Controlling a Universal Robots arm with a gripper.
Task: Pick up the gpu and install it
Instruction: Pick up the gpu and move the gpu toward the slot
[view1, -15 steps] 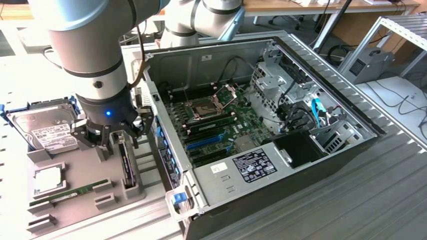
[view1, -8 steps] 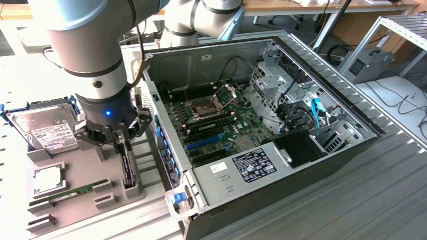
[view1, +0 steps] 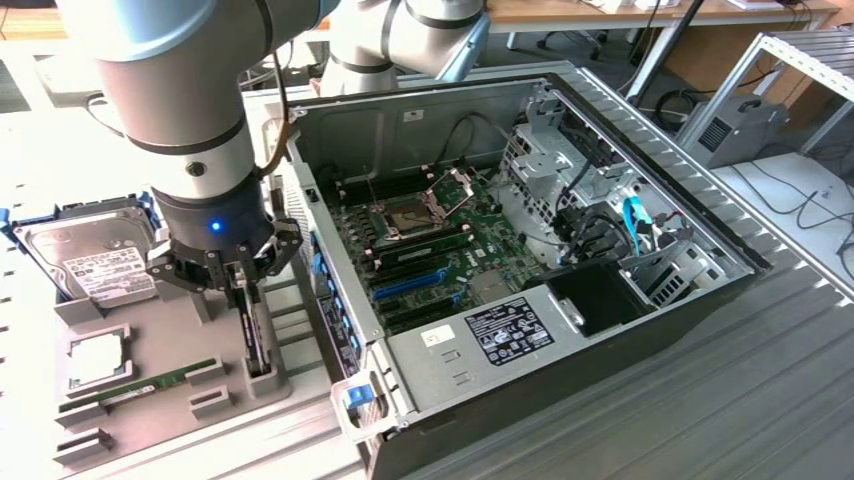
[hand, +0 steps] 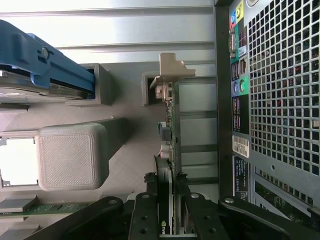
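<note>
The gpu (view1: 251, 345) stands on edge in a slot of the grey holder tray (view1: 160, 320), to the exterior view's left of the open PC case (view1: 534, 250). My gripper (view1: 238, 285) hangs straight down over it, with the card between its fingers. In the wrist view, the gpu (hand: 171, 130) runs away from the camera as a thin edge-on card, its silver bracket (hand: 172, 75) at the far end. The black fingers (hand: 145, 212) of my gripper (hand: 167, 200) sit close against both faces of the card at its black fan.
A hard drive (view1: 100, 255) in a blue caddy, a processor (view1: 96, 360) and a green RAM stick (view1: 147, 385) share the tray. The case's perforated rear panel (hand: 280, 100) stands right beside the gpu. The motherboard (view1: 427, 250) lies exposed inside the case.
</note>
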